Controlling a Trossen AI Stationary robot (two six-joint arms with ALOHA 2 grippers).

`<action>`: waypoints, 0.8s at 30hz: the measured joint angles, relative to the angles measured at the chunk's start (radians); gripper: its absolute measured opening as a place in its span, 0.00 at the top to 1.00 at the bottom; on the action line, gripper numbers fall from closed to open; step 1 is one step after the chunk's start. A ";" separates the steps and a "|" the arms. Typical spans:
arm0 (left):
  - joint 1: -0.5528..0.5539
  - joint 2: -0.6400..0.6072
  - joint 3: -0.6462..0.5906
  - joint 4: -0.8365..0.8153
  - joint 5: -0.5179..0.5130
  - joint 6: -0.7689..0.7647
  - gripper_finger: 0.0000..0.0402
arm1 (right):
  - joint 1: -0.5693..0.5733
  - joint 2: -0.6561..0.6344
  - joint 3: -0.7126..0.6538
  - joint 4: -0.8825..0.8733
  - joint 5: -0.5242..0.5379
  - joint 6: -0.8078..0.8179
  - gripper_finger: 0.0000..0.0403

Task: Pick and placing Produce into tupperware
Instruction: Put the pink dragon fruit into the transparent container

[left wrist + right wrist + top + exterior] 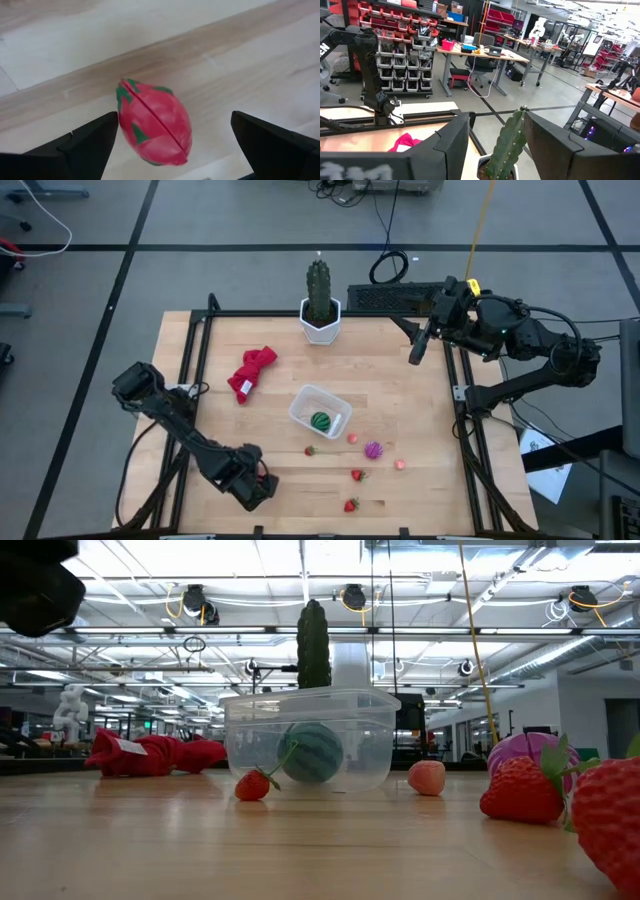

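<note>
Red-and-green oval toy fruit (154, 124) lies between the open left gripper's (255, 486) fingers (90, 142), well apart from the tupperware (320, 412); right gripper (419, 346) part-open, empty.

From above, the left hand (262, 485) covers the red oval (154, 122), which only its wrist view shows. The low view cuts the nearest strawberry (608, 820) at its right edge; another strawberry (520, 790) half hides the purple ball (530, 750). The tub's (310, 735) cloudy wall blurs the green striped ball (309, 752).
</note>
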 joint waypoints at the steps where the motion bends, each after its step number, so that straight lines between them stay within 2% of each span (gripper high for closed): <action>1: 0.002 0.000 0.000 -0.003 0.000 -0.007 0.02 | 0.000 0.000 0.000 0.000 0.000 0.000 0.55; 19: 0.000 0.001 0.000 -0.026 0.001 -0.165 0.02 | 0.000 0.000 0.000 -0.013 0.000 -0.033 0.55; 24: -0.007 0.040 0.000 -0.019 0.026 -0.209 0.02 | 0.000 0.000 0.000 -0.013 0.000 -0.039 0.55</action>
